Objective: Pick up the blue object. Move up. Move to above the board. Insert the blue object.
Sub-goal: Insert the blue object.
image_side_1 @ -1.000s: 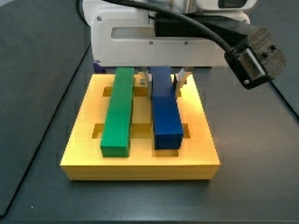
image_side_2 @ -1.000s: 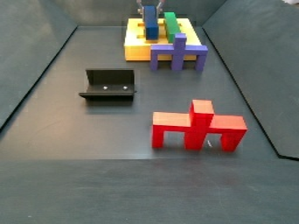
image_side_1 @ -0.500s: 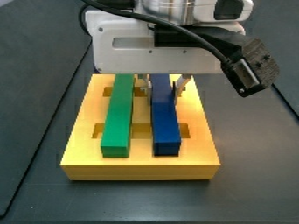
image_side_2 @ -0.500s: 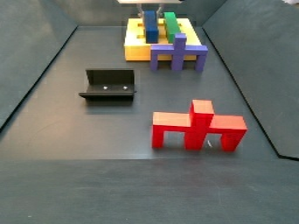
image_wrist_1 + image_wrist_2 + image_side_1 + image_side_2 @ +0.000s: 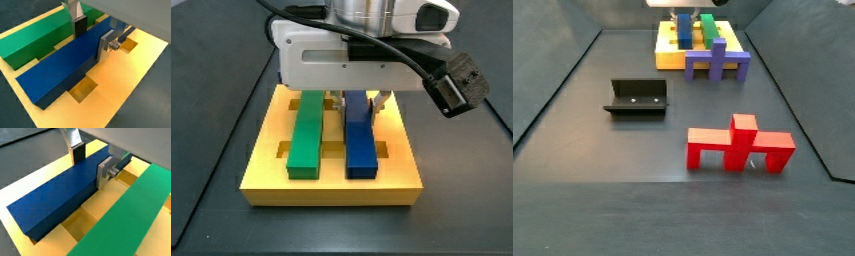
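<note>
Wrist views: blue bar point(image 5: 60, 70) lies in its slot on the yellow board point(image 5: 127, 80), beside the green bar point(image 5: 127, 213); insertion looks done, release remains. End effector point(image 5: 92, 34) straddles the bar's middle, fingers point(image 5: 105, 172) narrowly spread, contact unclear.

Side views: end effector point(image 5: 358, 98) low over the board point(image 5: 331, 185); bar point(image 5: 686, 32) seated. Grip state: cannot tell.

Deep-blue bar point(image 5: 362, 140), green bar point(image 5: 306, 133), yellow board point(image 5: 331, 186), silver end effector point(image 5: 91, 31) over board
</note>
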